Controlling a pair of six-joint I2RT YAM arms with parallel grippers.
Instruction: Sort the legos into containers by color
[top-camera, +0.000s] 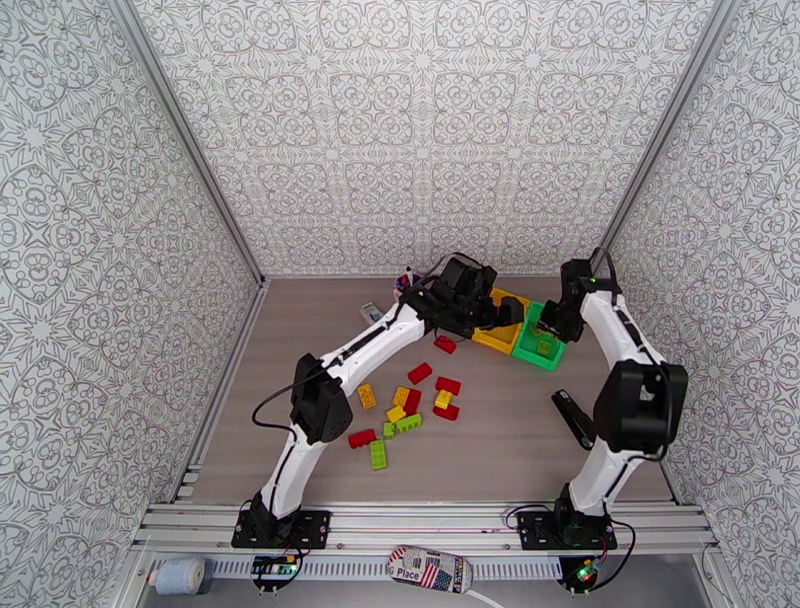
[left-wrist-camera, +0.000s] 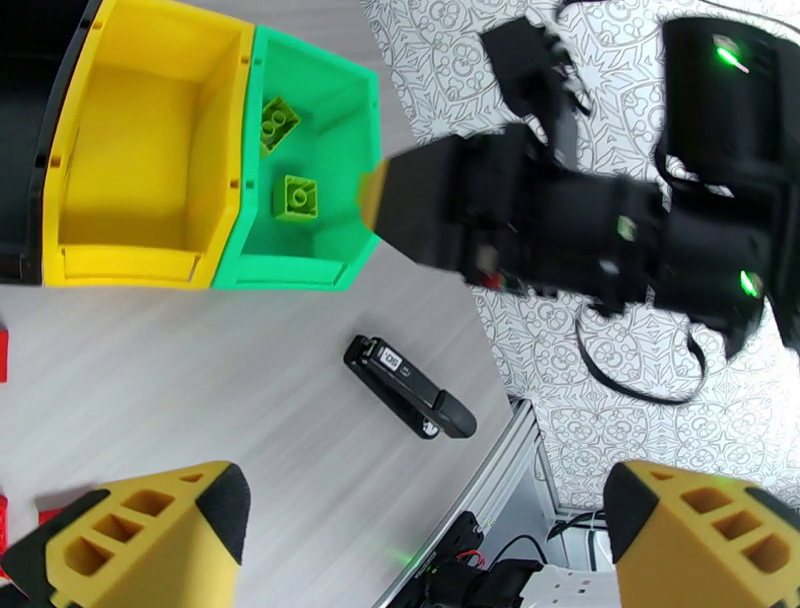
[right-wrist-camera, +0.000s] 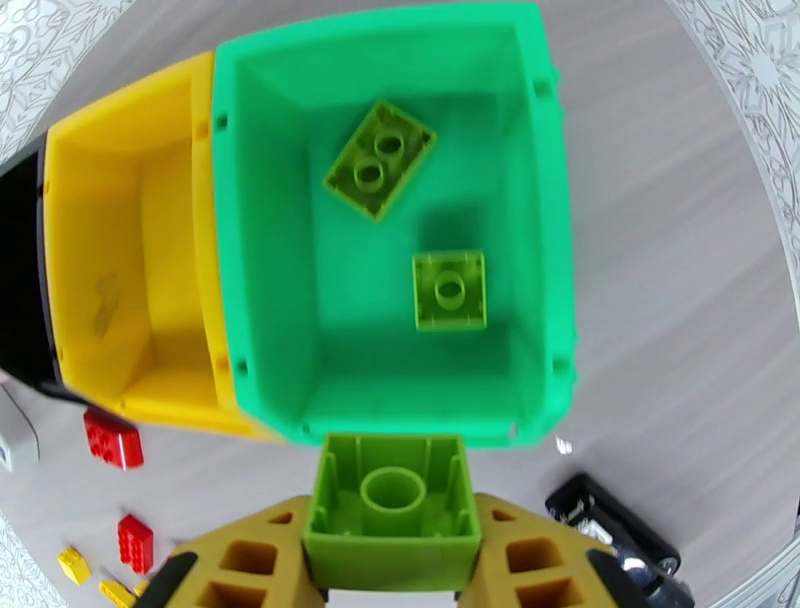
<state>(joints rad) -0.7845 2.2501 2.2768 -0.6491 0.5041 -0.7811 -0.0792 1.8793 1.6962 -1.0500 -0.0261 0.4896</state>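
Note:
My right gripper (right-wrist-camera: 392, 540) is shut on a lime green lego (right-wrist-camera: 392, 510), held underside up just off the near rim of the green container (right-wrist-camera: 225, 250). Two green legos (right-wrist-camera: 380, 158) (right-wrist-camera: 450, 290) lie inside that bin. Beside it, the yellow container (right-wrist-camera: 120, 260) holds nothing, and a sliver of the black one (right-wrist-camera: 20, 270) shows at the left. My left gripper (left-wrist-camera: 425, 510) is open with nothing between its fingers, hovering by the bins (top-camera: 497, 335). Red (top-camera: 420, 373), yellow (top-camera: 367, 396) and green (top-camera: 379, 455) legos lie scattered mid-table.
A black stapler-like device (top-camera: 575, 418) lies on the table near the right arm. A small white box (top-camera: 372, 312) and a cup with pens (top-camera: 405, 283) sit at the back left of the bins. Patterned walls enclose the table on three sides.

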